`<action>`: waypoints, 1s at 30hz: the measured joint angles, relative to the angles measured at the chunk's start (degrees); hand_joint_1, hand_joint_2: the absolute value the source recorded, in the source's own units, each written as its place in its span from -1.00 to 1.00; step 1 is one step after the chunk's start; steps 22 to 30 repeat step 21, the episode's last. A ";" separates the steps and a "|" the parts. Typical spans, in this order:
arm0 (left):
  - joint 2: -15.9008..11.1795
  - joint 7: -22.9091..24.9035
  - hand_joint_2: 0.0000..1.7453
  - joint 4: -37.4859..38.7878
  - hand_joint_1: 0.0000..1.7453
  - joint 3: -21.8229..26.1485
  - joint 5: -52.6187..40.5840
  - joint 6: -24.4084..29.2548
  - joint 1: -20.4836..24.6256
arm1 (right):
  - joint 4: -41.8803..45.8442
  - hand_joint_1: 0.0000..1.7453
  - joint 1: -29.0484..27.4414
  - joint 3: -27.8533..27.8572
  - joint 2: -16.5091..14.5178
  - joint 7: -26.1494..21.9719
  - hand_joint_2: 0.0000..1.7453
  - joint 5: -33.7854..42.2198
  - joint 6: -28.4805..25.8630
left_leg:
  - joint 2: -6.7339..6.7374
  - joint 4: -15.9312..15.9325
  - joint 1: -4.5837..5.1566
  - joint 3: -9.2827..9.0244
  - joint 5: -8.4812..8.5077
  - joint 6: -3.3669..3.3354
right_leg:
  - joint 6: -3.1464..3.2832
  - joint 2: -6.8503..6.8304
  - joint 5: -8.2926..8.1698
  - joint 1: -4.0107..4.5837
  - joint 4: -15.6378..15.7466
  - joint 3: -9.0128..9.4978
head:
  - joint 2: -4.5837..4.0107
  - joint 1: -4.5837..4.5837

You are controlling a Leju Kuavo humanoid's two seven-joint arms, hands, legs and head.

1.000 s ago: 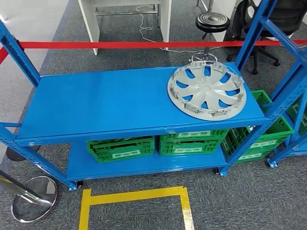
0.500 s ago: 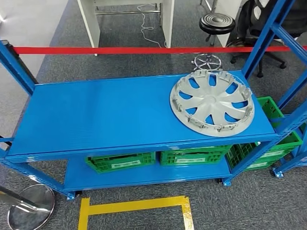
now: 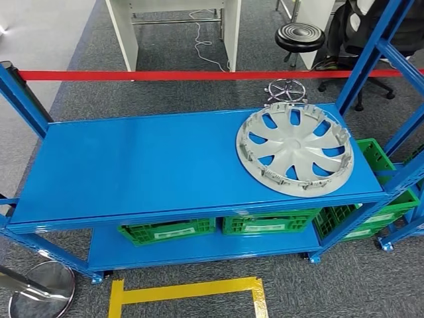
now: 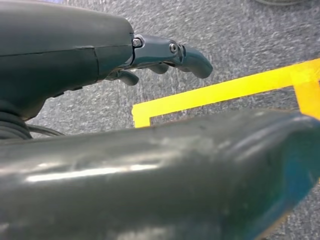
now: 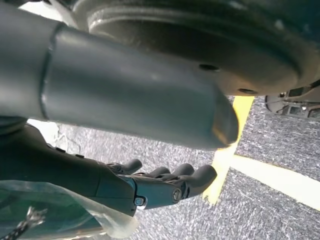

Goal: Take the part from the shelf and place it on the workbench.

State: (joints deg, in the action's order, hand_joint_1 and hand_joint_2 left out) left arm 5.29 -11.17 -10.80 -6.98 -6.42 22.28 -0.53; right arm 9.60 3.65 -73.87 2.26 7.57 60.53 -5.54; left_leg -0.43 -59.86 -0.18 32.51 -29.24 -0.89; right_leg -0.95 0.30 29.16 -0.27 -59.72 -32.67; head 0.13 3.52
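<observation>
— Nearest items first?

— My left hand (image 4: 166,52): hanging over grey carpet, fingers loosely extended and apart, holding nothing. My right hand (image 5: 158,185): likewise over the carpet, fingers slightly curled and apart, nothing in them. Yellow floor tape (image 3: 185,290): a rectangular outline on the carpet just in front of the shelf, its near side cut off by the frame edge.

— And to the near left?

— One round chrome stanchion base (image 3: 40,298), on the carpet beside the shelf's left leg.

— The shelf itself?

— Blue metal shelf unit (image 3: 140,159), two levels showing. Lower level: green plastic crates (image 3: 167,232) in a row, with white labels on their fronts. Further green crates sit at the right, by the neighbouring blue rack.

— Where is the part?

— Silver hubcap (image 3: 295,149): lying flat on the upper shelf at its right end, inner side up with the clips around the rim showing, well apart from both of my hands.

— Beyond that?

— Red barrier tape (image 3: 150,75) stretched across behind the shelf. Past it: a white desk (image 3: 175,26), a black round stool (image 3: 299,36) with a chrome star base, and a black office chair at far right.
</observation>
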 joint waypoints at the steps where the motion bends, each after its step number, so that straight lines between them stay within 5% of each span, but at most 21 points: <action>1: 0.17 0.08 0.50 -0.01 -1.00 -0.08 0.10 -0.04 0.02 | 0.00 -1.00 0.04 -0.05 0.03 0.05 1.00 0.01 0.00 | 0.05 0.38 -0.13 -0.22 0.72 -0.34 | -0.35 -0.01 0.32 0.00 -0.15 -0.01 | 0.00 0.05; 2: 0.28 0.17 1.00 -0.01 -1.00 -0.11 0.24 -0.12 0.09 | 0.00 -1.00 0.10 -0.10 0.07 0.14 1.00 0.01 -0.02 | 0.11 0.76 -0.28 -0.40 1.05 -0.68 | -0.64 -0.02 1.11 0.01 -1.02 -0.36 | 0.00 0.19; 5: 0.47 0.67 1.00 0.00 -1.00 -0.13 0.73 -0.32 0.29 | 0.00 -1.00 0.28 -0.21 0.09 0.64 1.00 -0.01 -0.54 | 0.26 1.20 -0.36 -0.54 1.36 -1.22 | -1.26 -0.08 5.94 -0.11 -10.00 -4.60 | 0.00 0.66; 7: 0.54 1.26 1.00 0.00 -1.00 -0.13 1.22 -0.75 0.27 | 0.00 -1.00 0.25 -0.24 0.08 1.08 1.00 -0.01 -1.34 | 0.30 1.18 -0.29 -0.58 1.24 -1.31 | -1.51 -0.09 6.95 -0.19 -14.52 -6.91 | 0.00 0.68; 8: 0.54 1.53 1.00 0.00 -1.00 -0.13 1.44 -1.02 0.26 | 0.00 -1.00 0.23 -0.25 0.08 1.24 1.00 -0.01 -1.66 | 0.28 1.17 -0.27 -0.65 1.17 -1.31 | -1.54 -0.10 5.81 -0.22 -13.73 -6.65 | 0.00 0.70; 11: 0.58 1.96 1.00 0.00 -1.00 -0.13 1.69 -1.41 0.25 | 0.00 -1.00 0.37 -0.25 0.10 1.39 1.00 -0.01 -2.09 | 0.17 1.07 -0.17 -0.99 0.82 -0.95 | -1.14 -0.12 0.50 -0.24 -2.88 -1.48 | 0.00 0.69; 13: 0.61 2.02 1.00 0.00 -1.00 -0.13 1.70 -1.45 0.27 | 0.00 -1.00 0.50 -0.25 0.10 1.39 1.00 -0.01 -2.17 | 0.15 0.98 -0.03 -1.01 0.71 -0.42 | -0.65 -0.02 -0.29 -0.09 0.93 0.57 | 0.00 0.63; 17: 0.44 2.23 1.00 -0.02 -1.00 -0.11 1.78 -1.86 0.14 | 0.10 -1.00 0.13 0.99 0.08 1.33 1.00 -1.31 -2.21 | 0.13 -0.02 -0.19 -0.70 -0.22 0.74 | 0.54 -0.08 -0.49 -0.17 1.45 0.94 | 0.00 0.54; 19: 0.19 2.51 0.00 -0.02 -1.00 -0.09 1.99 -2.59 -0.26 | 0.33 -1.00 -0.05 3.07 0.05 1.12 1.00 -3.45 -2.05 | 0.15 -5.09 -0.35 1.41 -3.33 1.34 | 1.11 -0.28 -0.57 -0.40 1.65 1.05 | 0.00 0.24; 20: 0.10 2.67 -0.50 -0.02 -1.00 -0.07 2.10 -3.04 -0.59 | 0.55 -1.00 -0.08 4.24 0.05 0.98 0.50 -4.65 -1.96 | 0.17 -8.98 -0.43 3.13 -5.23 1.57 | 1.28 -0.33 -0.53 -0.41 1.65 1.05 | 0.00 0.10; 21: 0.04 2.77 -1.00 -0.02 -1.00 -0.05 2.17 -3.28 -0.77 | 0.65 -1.00 -0.10 4.87 0.05 0.91 0.33 -5.31 -1.90 | 0.17 -11.19 -0.50 4.11 -6.29 1.69 | 1.35 -0.36 -0.51 -0.41 1.64 1.04 | 0.00 0.05; 30: 0.04 2.77 -1.00 -0.02 -1.00 -0.05 2.17 -3.28 -0.77 | 0.65 -1.00 -0.10 4.87 0.05 0.91 0.33 -5.31 -1.90 | 0.17 -11.19 -0.50 4.11 -6.29 1.69 | 1.35 -0.36 -0.51 -0.41 1.64 1.04 | 0.00 0.05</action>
